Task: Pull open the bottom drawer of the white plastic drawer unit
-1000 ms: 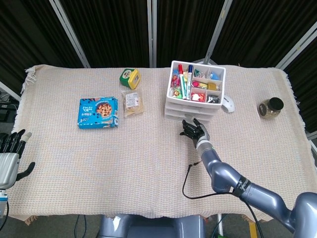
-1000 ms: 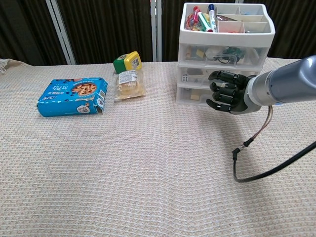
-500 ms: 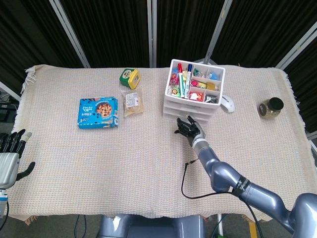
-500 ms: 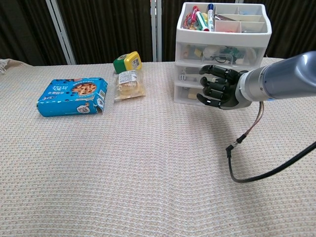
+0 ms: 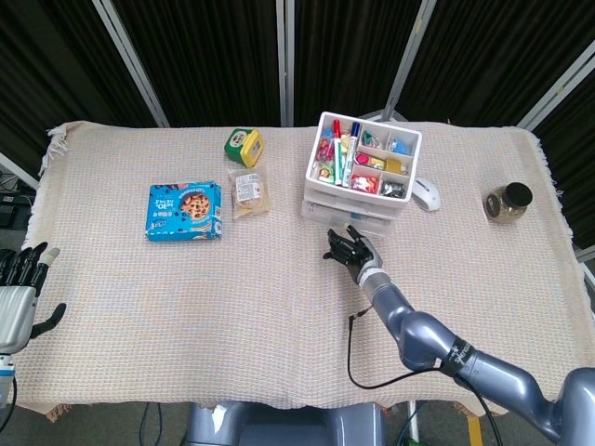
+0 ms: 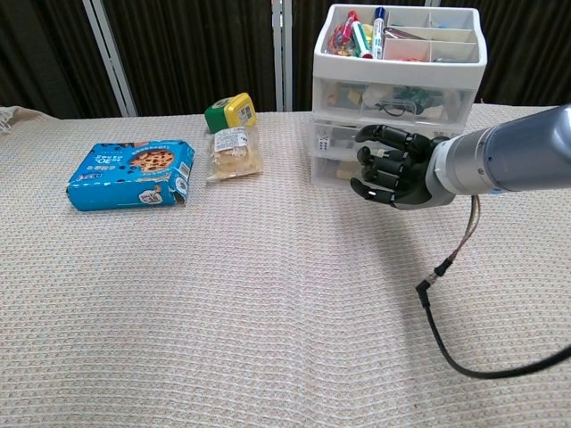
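Observation:
The white plastic drawer unit [image 5: 363, 158] stands at the back centre of the table, its top tray full of pens and small items. In the chest view the unit [image 6: 401, 53] shows three clear drawers. My right hand [image 5: 351, 249] is at its front, fingers curled against the lower drawer fronts; from the chest the right hand [image 6: 393, 165] covers most of the bottom drawer [image 6: 328, 171]. How far that drawer stands out is hidden by the hand. My left hand [image 5: 19, 283] hangs off the table's left edge, fingers spread, holding nothing.
A blue cookie box [image 5: 184, 210], a snack packet [image 5: 248, 193] and a green-yellow case [image 5: 243, 144] lie left of the unit. A white mouse [image 5: 427, 194] and a glass jar [image 5: 508, 202] sit to its right. A black cable [image 6: 446, 303] loops from my right arm onto the cloth.
My right hand has drawn back toward me and to the left. The drawer unit has slid and turned slightly the same way. The left hand has not moved.

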You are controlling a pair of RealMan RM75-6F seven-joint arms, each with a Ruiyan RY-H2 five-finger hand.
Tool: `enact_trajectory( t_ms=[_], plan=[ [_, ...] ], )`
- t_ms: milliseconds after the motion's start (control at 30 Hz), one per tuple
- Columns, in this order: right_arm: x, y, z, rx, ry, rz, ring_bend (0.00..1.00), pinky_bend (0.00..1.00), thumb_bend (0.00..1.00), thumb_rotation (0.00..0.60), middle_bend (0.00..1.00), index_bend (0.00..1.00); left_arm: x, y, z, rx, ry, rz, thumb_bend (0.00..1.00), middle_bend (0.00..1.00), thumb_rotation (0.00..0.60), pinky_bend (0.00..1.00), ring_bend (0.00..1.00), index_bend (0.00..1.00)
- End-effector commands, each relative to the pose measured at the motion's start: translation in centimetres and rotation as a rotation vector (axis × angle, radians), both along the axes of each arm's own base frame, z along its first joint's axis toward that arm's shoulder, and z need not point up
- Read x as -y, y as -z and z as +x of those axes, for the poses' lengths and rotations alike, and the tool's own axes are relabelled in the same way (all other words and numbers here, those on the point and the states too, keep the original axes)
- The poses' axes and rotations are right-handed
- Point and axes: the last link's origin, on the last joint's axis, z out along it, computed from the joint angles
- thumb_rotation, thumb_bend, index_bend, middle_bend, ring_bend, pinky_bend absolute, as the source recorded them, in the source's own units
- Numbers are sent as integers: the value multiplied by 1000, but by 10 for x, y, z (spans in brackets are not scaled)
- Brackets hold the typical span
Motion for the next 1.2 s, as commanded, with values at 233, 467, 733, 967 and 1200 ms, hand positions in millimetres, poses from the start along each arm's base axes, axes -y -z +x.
enact_trajectory(
  t_ms=[233,467,733,967,1200],
  plan=[
    [-21,1,-9,-72,-36,13,791,596,373,600,711,173,0,0,0,0,0,0,336,0,600,0,0,75],
    [-51,-7,-4,-134,-131,2,754,588,372,600,660,44,0,0,0,0,1,0,336,0,600,0,0,75],
    [-95,-25,15,-237,-343,-45,739,588,362,600,642,48,0,0,0,-1,1,1,336,0,600,0,0,75],
    [-91,-45,10,-709,-643,-156,740,591,337,600,645,179,1,0,0,-2,1,4,337,0,600,0,0,75],
    [-64,-67,-10,-1137,-714,-200,741,594,335,600,660,182,1,0,0,-4,1,4,336,0,600,0,0,75]
  ],
)
